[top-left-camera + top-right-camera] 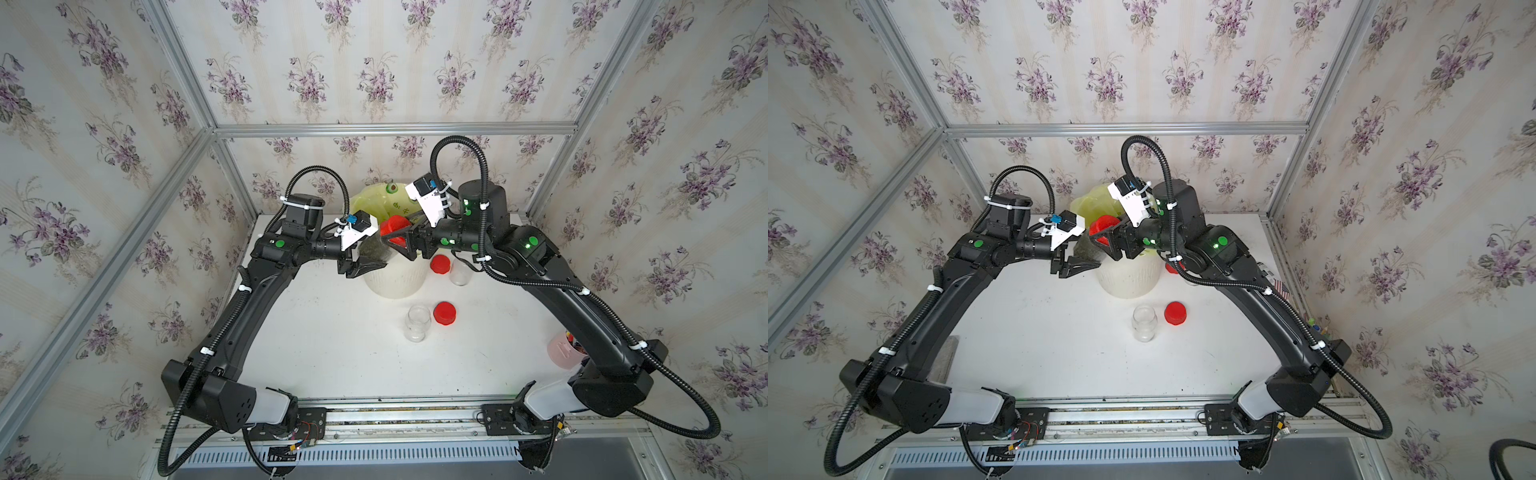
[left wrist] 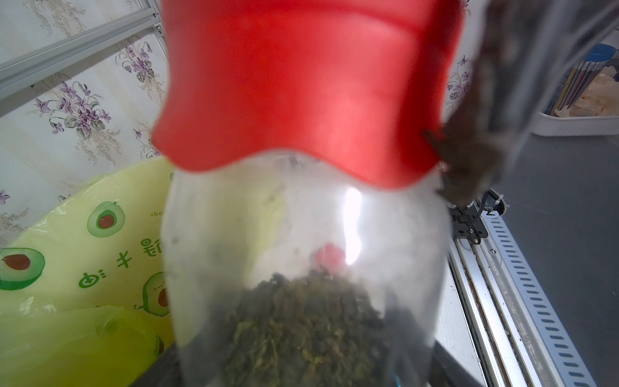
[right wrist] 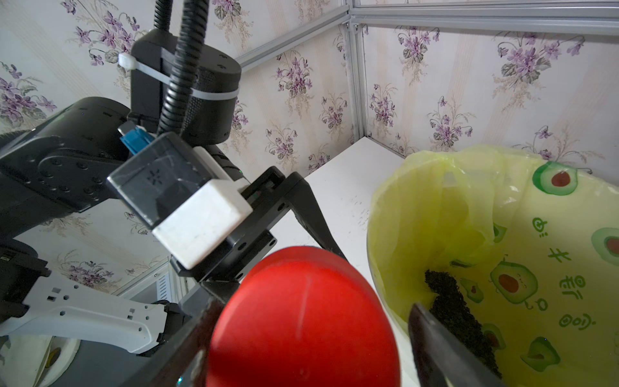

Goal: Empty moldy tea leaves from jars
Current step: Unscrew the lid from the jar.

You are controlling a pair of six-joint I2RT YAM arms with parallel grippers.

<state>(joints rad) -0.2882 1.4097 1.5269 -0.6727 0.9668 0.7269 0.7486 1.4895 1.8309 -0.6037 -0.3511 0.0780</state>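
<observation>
Lid removal on jar 3: left fingers (image 1: 362,268) clamp the jar (image 1: 372,249), tea leaves (image 2: 301,328) inside, above the bin (image 1: 395,286) at frame centre. Right fingers (image 3: 435,338) straddle its red lid (image 1: 392,228), but I cannot tell if they grip. Next move, likely: squeeze, twist off, tip out.

So the white ribbed plastic bin (image 1: 395,286) with its yellow-green avocado-print liner (image 1: 365,199) sits back-centre on the white tabletop (image 1: 332,353). A clear jar (image 1: 371,248) of dark tea leaves (image 2: 301,318) hangs over its front-left rim, red screw lid (image 1: 392,227) toward the right. In front of the bin: empty clear jar (image 1: 417,324), loose red lid (image 1: 444,312) just right of it. Right of the bin: second empty jar (image 1: 459,274), second red lid (image 1: 439,264) just left of it.
</observation>
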